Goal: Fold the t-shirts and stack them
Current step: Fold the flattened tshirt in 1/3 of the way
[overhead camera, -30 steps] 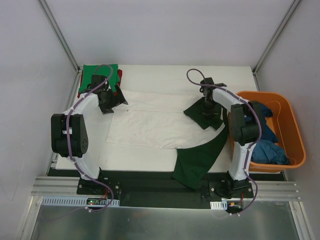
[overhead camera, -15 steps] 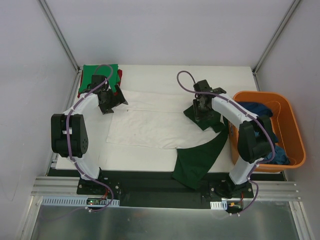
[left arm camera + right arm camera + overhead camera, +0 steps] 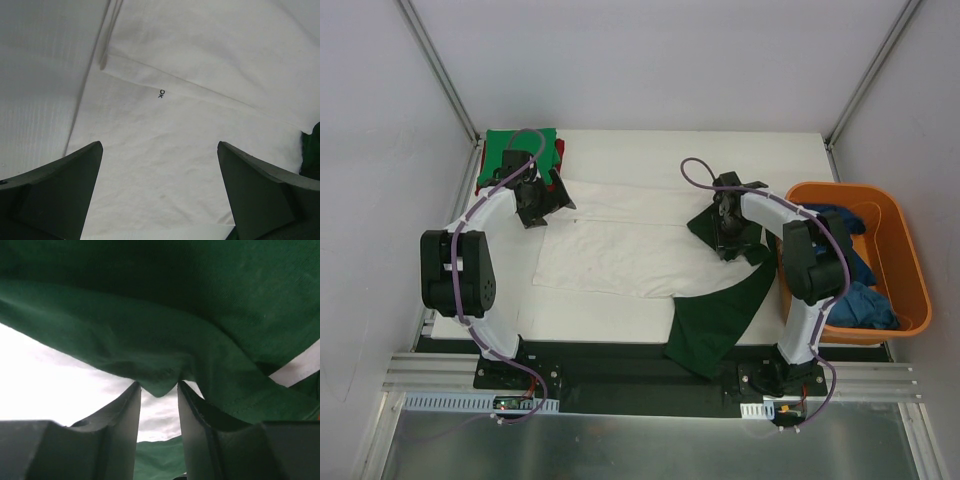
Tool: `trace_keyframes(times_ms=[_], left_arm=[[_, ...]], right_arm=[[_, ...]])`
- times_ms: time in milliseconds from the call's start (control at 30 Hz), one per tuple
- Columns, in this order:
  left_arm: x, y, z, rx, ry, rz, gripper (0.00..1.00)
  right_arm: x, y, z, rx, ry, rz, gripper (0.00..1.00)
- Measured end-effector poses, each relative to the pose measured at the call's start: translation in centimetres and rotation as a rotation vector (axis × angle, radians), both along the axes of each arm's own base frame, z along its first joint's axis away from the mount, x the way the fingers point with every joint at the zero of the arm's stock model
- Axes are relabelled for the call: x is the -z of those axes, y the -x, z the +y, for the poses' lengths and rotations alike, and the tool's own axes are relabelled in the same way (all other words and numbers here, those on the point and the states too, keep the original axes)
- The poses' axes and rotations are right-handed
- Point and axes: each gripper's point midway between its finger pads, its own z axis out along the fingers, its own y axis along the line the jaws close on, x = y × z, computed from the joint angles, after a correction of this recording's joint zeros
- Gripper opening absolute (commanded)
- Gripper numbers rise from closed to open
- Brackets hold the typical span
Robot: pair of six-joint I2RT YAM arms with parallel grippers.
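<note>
The tee (image 3: 620, 250) is soft, light and limp: pinch it at a sleeve (image 3: 210, 330) edge. The left pincer (image 3: 160, 145) is released; the right pincer (image 3: 159, 385) is around a sleeve fold, clenched or not I cannot tell.

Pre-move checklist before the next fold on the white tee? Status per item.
1. Left gripper open over the tee: ok.
2. Right gripper gripping the far sleeve: cannot tell; cloth sits between the tips, but a gap shows.
3. Tee body spread on the table: ok, light creases.
4. Near sleeve on the table: not ok, it hangs over the near edge.
</note>
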Motion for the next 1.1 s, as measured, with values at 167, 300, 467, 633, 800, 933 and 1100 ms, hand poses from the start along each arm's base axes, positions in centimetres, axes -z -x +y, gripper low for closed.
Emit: trace_keyframes(times_ms=[167,300,467,633,800,933,1100], left_arm=[[-0.1,0.0,0.0,0.000,0.000,-0.003,0.99],[-0.1,0.0,0.0,-0.001,0.000,-0.003,0.99],[-0.1,0.0,0.0,-0.001,0.001,-0.003,0.99],[-0.2,0.1,0.0,-0.001,0.001,-0.004,0.99],[-0.4,0.2,0.0,-0.002,0.000,-0.010,0.99],[-0.5,0.2,0.0,-0.002,0.000,-0.013,0.99],[-0.7,0.2,0.0,-0.002,0.000,-0.018,0.99]], right_arm=[[0.1,-0.3,0.0,-0.001,-0.009,-0.004,0.16],[0.1,-0.3,0.0,0.000,-0.008,-0.006,0.05],[0.0,-0.2,0.0,0.000,-0.005,-0.007,0.01],[-1.1,1.1,0.4,-0.014,-0.014,0.018,0.01],[-2.8,3.3,3.0,-0.049,-0.096,0.077,0.01],[-3.1,4.7,4.6,-0.037,-0.158,0.132,0.01],[-4.0,5.0,6.0,-0.009,-0.227,0.159,0.03]])
